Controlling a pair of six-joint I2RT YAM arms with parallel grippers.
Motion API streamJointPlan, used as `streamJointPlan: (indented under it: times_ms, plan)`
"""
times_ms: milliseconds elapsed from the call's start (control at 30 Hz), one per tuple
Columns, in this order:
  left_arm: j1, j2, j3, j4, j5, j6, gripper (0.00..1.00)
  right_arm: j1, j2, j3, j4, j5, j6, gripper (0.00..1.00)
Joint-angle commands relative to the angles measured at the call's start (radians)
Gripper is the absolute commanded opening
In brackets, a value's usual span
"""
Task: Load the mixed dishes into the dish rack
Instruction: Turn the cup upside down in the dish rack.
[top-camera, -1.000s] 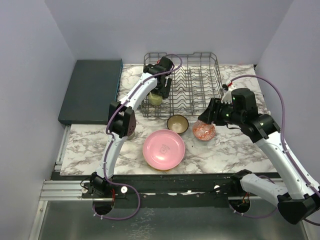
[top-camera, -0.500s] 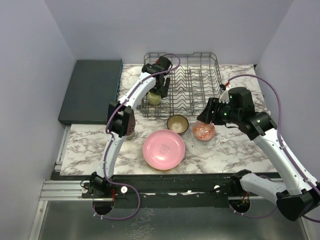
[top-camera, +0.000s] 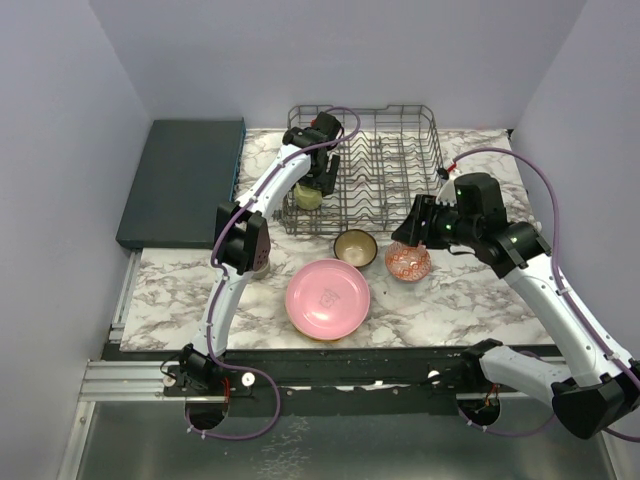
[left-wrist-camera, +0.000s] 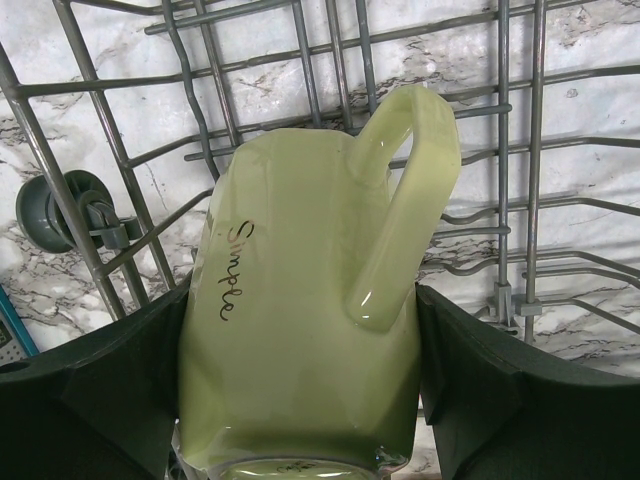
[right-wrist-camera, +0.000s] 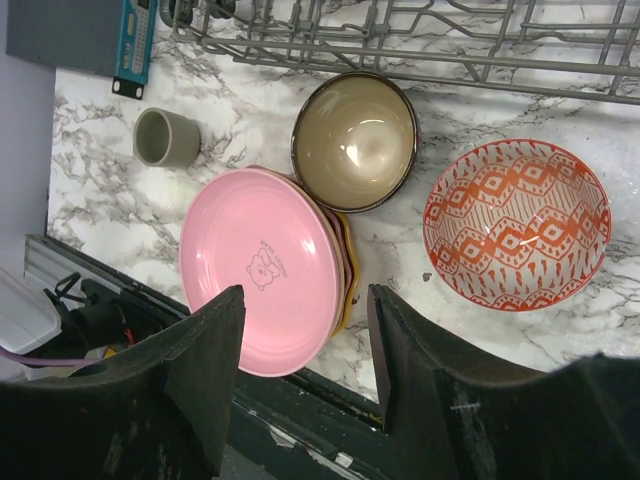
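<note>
My left gripper (top-camera: 313, 190) reaches into the left end of the grey wire dish rack (top-camera: 400, 170) and is shut on a pale green mug (top-camera: 311, 198). In the left wrist view both jaws of that gripper (left-wrist-camera: 300, 400) press the sides of the mug (left-wrist-camera: 300, 330), handle facing the camera, above the rack wires (left-wrist-camera: 330, 60). My right gripper (top-camera: 410, 230) is open and empty, hovering over the table. Below it (right-wrist-camera: 305, 300) lie a pink plate (right-wrist-camera: 262, 285) on a stack, a brown bowl (right-wrist-camera: 355, 140) and a red-patterned bowl (right-wrist-camera: 517, 225).
A small grey-green cup (right-wrist-camera: 165, 137) stands on the marble left of the brown bowl. A dark teal slab (top-camera: 185, 180) lies at the left of the rack. The plate stack (top-camera: 327, 298) sits near the table's front edge. Grey walls close both sides.
My right arm has shifted slightly left and toward the rack, its gripper still open. My left gripper with the green mug has barely moved.
</note>
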Motion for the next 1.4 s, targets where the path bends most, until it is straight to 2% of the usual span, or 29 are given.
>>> streamJointPlan:
  times_ms: [0, 167, 433, 1067, 1367]
  plan:
    - [0.001, 0.011, 0.004, 0.027, 0.013, 0.01, 0.29, -0.004, 0.001, -0.012, 0.022, -0.014, 0.007, 0.58]
    - [0.001, 0.013, 0.013, 0.027, 0.008, 0.01, 0.43, -0.003, 0.003, -0.018, 0.025, -0.013, 0.008, 0.59]
    - [0.001, 0.014, 0.024, 0.027, -0.005, 0.013, 0.54, -0.003, 0.006, -0.025, 0.029, -0.017, 0.013, 0.6]
    - [0.001, -0.019, 0.042, 0.026, -0.023, 0.013, 0.71, -0.004, 0.001, -0.032, 0.031, -0.029, 0.029, 0.63]
    - [0.001, -0.039, 0.045, 0.03, -0.031, 0.014, 0.83, -0.003, -0.011, -0.037, 0.026, -0.03, 0.037, 0.64]
